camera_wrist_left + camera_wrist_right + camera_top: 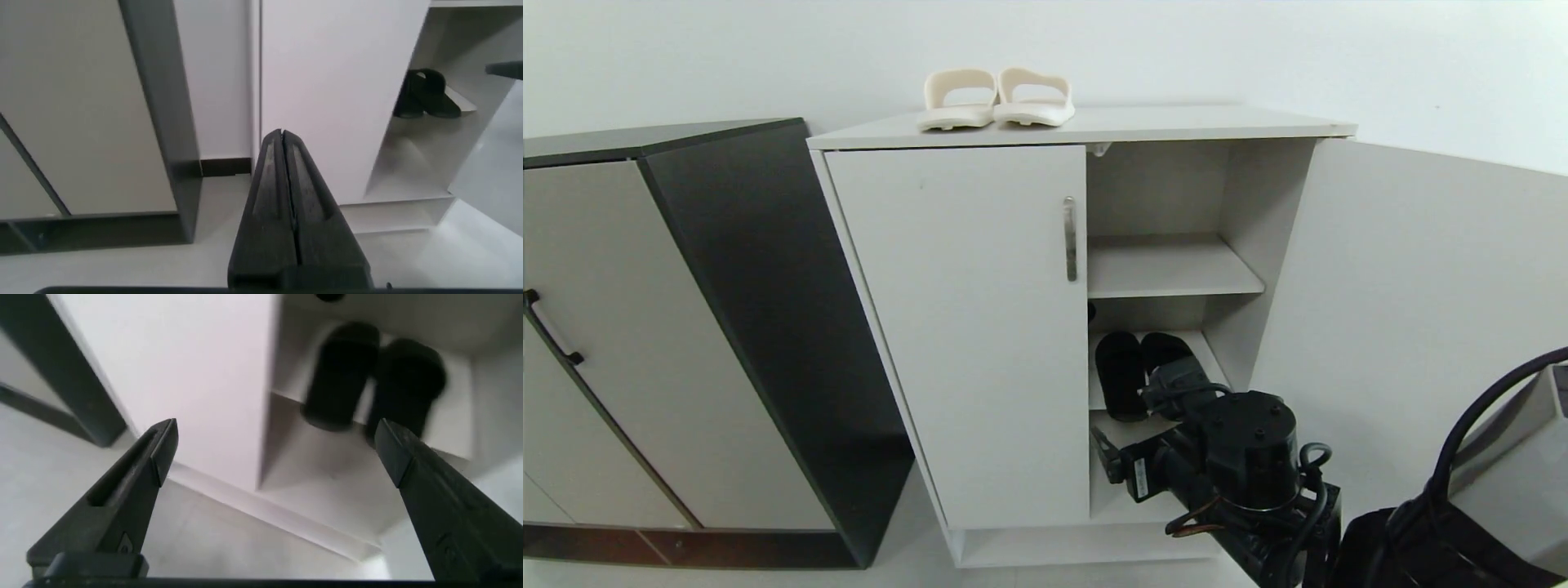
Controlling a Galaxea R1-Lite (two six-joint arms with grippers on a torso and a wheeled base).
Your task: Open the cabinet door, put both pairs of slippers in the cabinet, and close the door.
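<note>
A pair of cream slippers [996,100] rests on top of the white cabinet [1094,124]. Its right door [1405,310] is swung wide open, and its left door [964,327] is closed. A pair of black slippers [1127,371] [339,371] [429,90] lies side by side on a lower shelf inside. My right gripper [1172,377] [276,429] is open and empty, just in front of that shelf and facing the black slippers. My left gripper [283,139] is shut on nothing, low before the closed door.
A dark cabinet [752,310] with a grey door and a black handle [551,327] stands close on the left. The upper shelf [1168,265] inside the white cabinet is bare. A metal handle [1070,238] sits at the closed door's edge.
</note>
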